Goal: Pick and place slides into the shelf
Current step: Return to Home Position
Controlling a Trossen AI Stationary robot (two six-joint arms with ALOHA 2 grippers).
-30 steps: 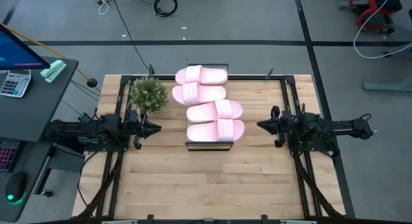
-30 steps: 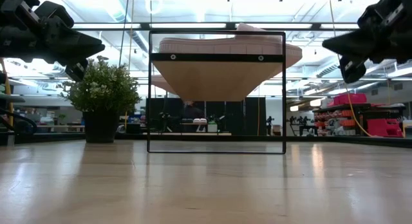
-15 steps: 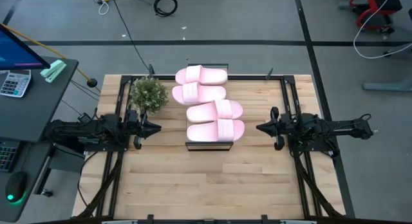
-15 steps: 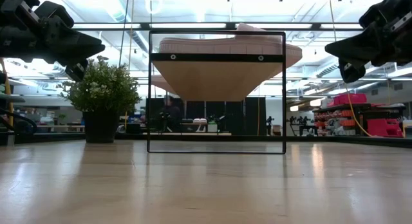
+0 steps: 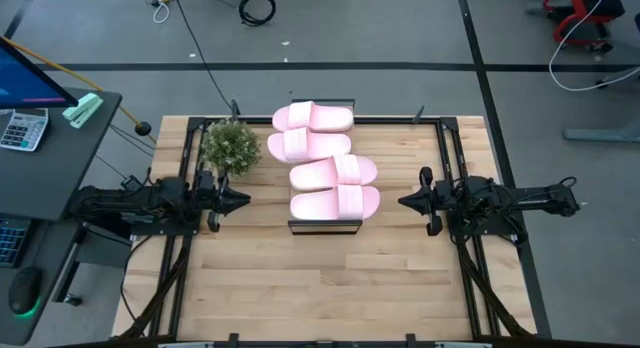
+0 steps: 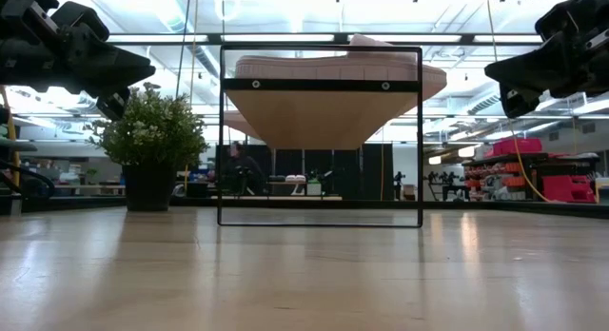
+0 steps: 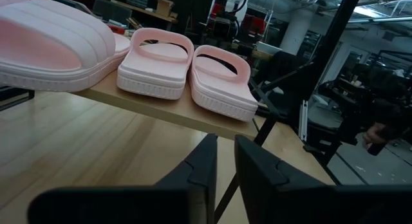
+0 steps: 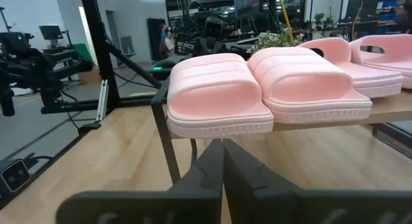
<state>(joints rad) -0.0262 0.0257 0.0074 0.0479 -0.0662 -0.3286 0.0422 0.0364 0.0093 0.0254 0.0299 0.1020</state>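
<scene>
Four pale pink slides lie sole-down, side by side, on the shelf's top board: two at the far end [image 5: 312, 117] [image 5: 308, 145] and two at the near end [image 5: 333, 172] [image 5: 335, 201]. The shelf [image 5: 325, 226] stands on its black frame [image 6: 319, 84] in the middle of the table. My left gripper [image 5: 243, 198] hovers to the left of the shelf, its fingertips [image 7: 222, 163] a narrow gap apart, and holds nothing. My right gripper [image 5: 402, 199] hovers to the right of the shelf, shut [image 8: 222, 153] and empty.
A small potted plant [image 5: 230, 145] stands on the table at the far left, beside the shelf and just beyond my left gripper. Bare wooden tabletop [image 5: 330, 288] lies between the shelf and the near edge. A desk with a keyboard and a calculator [image 5: 20, 128] stands off the table's left side.
My right gripper has moved a little toward the table's near edge. The slides and the shelf have stayed where they were.
</scene>
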